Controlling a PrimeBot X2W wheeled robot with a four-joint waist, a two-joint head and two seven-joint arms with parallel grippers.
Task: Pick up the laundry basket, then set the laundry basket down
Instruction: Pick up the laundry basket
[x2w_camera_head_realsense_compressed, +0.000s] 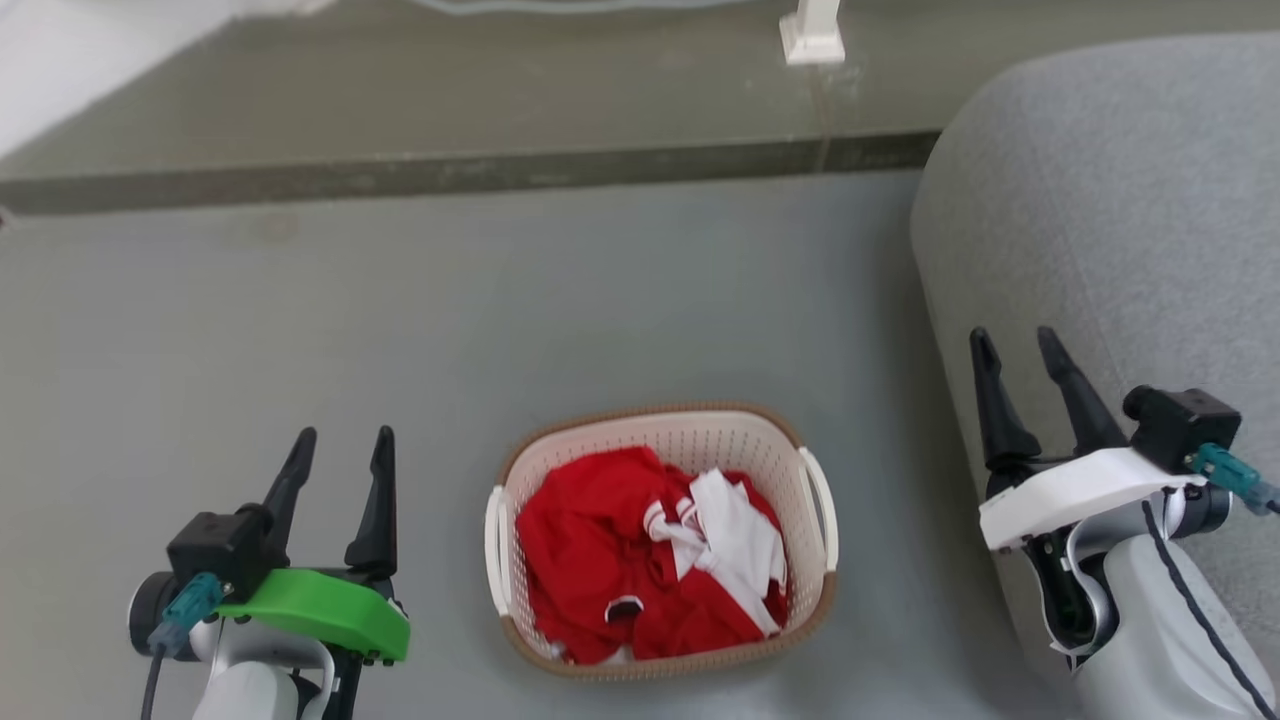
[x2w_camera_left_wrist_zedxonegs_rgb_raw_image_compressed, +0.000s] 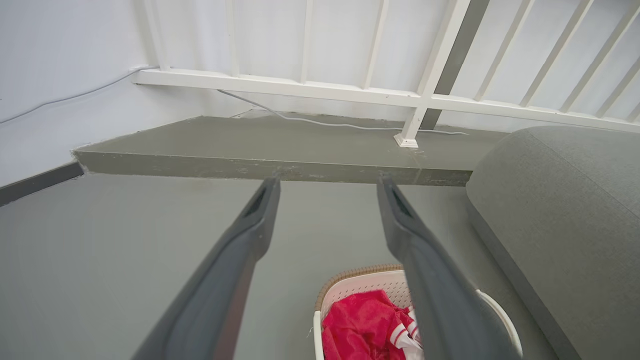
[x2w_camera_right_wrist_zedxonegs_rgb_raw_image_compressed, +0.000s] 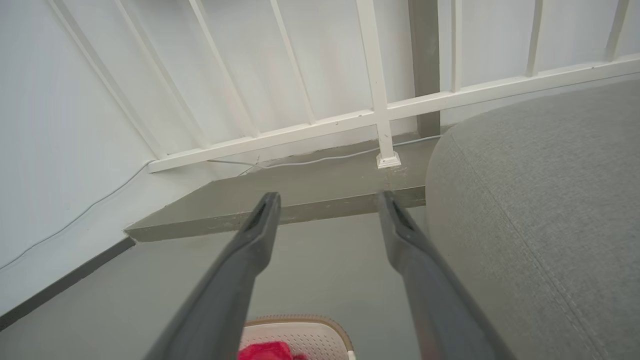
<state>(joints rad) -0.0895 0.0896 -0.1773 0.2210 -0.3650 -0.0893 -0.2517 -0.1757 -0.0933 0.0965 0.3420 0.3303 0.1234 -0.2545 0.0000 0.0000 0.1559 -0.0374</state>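
Not started: basket on the floor, both claws free.
The laundry basket (x2w_camera_head_realsense_compressed: 690, 438) sits on the grey floor (x2w_camera_head_realsense_compressed: 400, 330) between my two arms, with red and white clothes (x2w_camera_head_realsense_compressed: 600, 540) bundled inside and a grey sofa (x2w_camera_head_realsense_compressed: 1120, 200) near its right side. My left gripper (x2w_camera_head_realsense_compressed: 345, 440) hovers off the basket's left side, fingers parted with nothing between them. My right gripper (x2w_camera_head_realsense_compressed: 1013, 340) is up by the sofa edge, likewise parted and empty. Neither touches the basket or its white loop handles (x2w_camera_head_realsense_compressed: 822, 495). I judge the pick-up not yet begun. All of it is left: bring a claw to each handle, close, lift, then set it down. The basket looks wider than one claw's spread, so I expect a two-arm grab.
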